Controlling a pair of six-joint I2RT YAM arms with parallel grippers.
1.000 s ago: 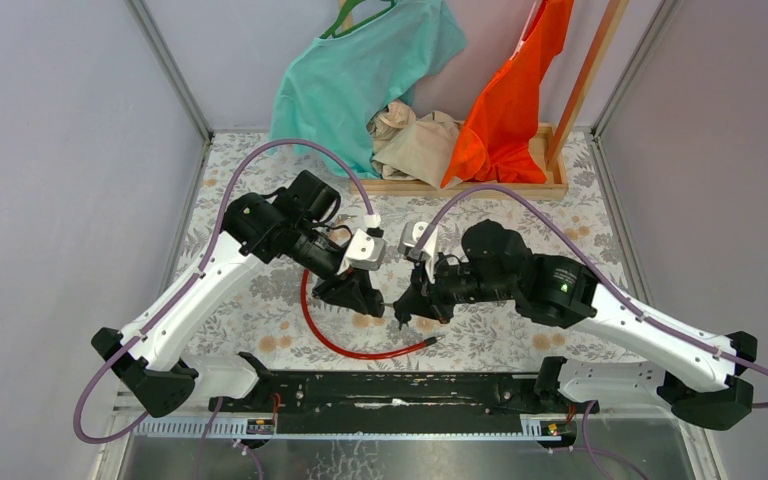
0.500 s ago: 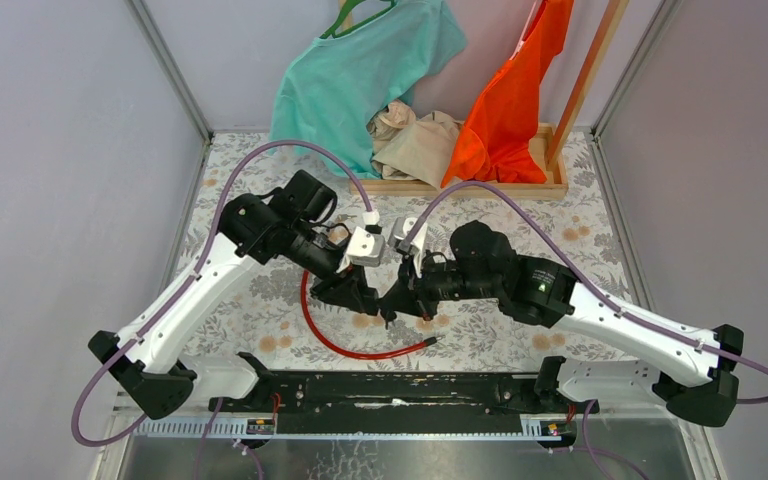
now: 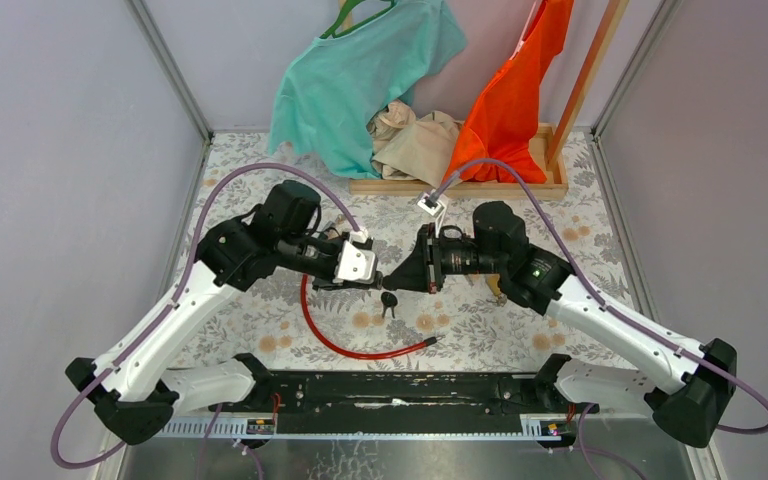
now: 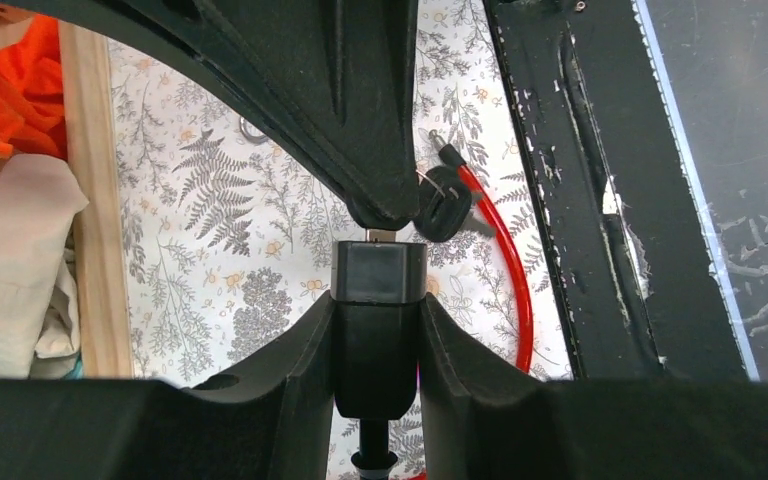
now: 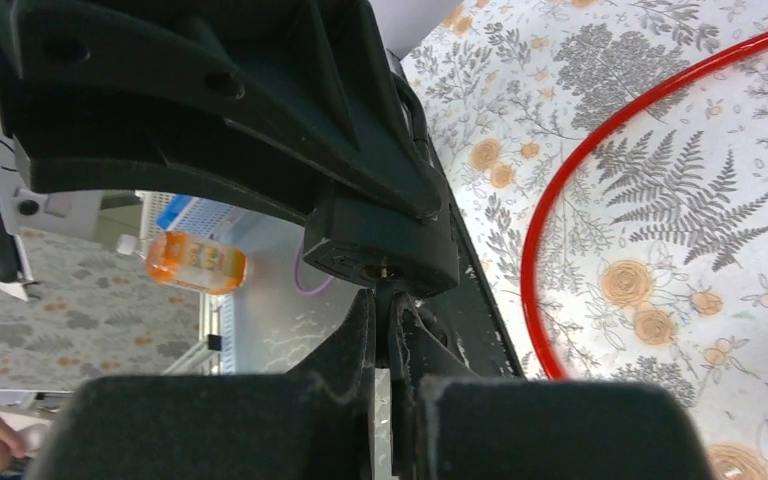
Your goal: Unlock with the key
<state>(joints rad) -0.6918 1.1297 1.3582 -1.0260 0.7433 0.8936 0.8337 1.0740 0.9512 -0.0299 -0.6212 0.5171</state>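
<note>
Left hand (image 4: pixel 380 315) clamped on lock (image 4: pixel 379 268), right hand (image 5: pixel 391 345) pinching key (image 5: pixel 393 300); fern-print tablecloth (image 3: pixel 570 225), grey walls (image 3: pixel 60 150), garments (image 3: pixel 360 80) at back

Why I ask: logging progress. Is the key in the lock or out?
In, it seems: the key, pinched in the right end effector, meets the keyhole of the lock held by the left end effector.
</note>
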